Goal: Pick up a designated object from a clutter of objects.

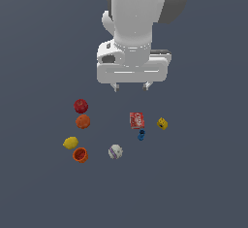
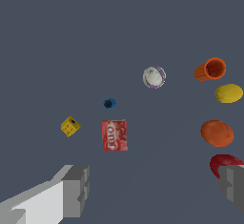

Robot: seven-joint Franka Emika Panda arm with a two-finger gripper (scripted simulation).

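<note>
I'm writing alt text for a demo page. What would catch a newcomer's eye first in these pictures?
The big white arm fills the top of the exterior view, its open claw hanging above the dark floor. Below it, a red box lies near the middle, and on the exterior view's left an orange cup lies beside a yellow lemon.

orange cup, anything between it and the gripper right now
Nothing visible blocks it. The open gripper hangs above the clutter, and the orange cup lies clear from above, with the lemon close beside it.
</note>
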